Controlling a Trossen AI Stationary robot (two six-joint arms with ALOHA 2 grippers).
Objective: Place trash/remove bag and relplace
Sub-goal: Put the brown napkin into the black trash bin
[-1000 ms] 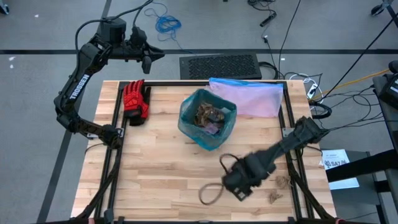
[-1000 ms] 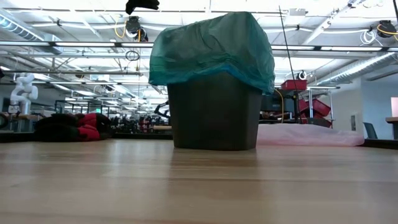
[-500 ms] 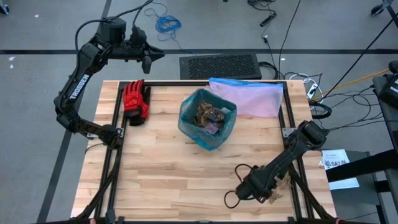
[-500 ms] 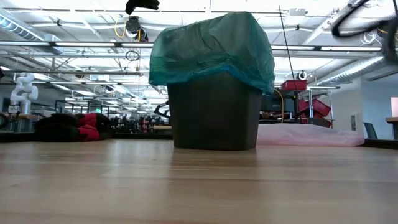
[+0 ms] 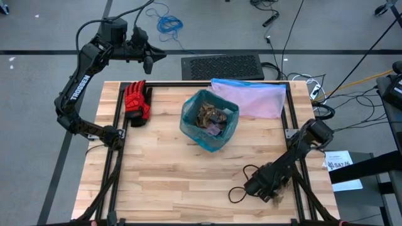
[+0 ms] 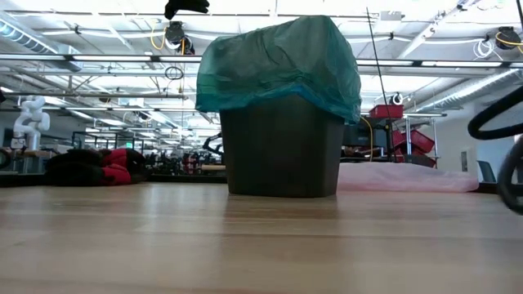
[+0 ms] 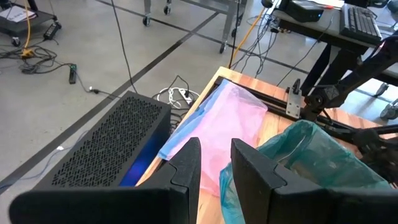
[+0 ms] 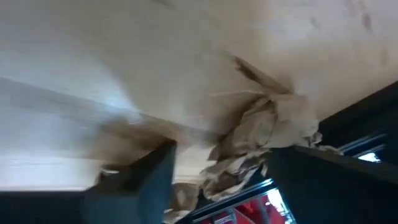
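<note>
The right gripper (image 5: pixel 271 196) has dropped low over the wooden table (image 5: pixel 157 176), a little closer to its near right corner. Its wide-open fingers now sit around crumpled brown paper scraps (image 8: pixel 273 127), not squeezing yet. I think it grabs this trash next. The thin teal-green plastic bag (image 5: pixel 209 119) lines the dark bin mid-table. The left gripper (image 7: pixel 214 168) waits high behind the table, holding nothing, its fingers a little apart.

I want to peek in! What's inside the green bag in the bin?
The green bag holds crumpled brown paper scraps and something purplish. Whatever lies under that pile is covered, so it can't be seen.
</note>
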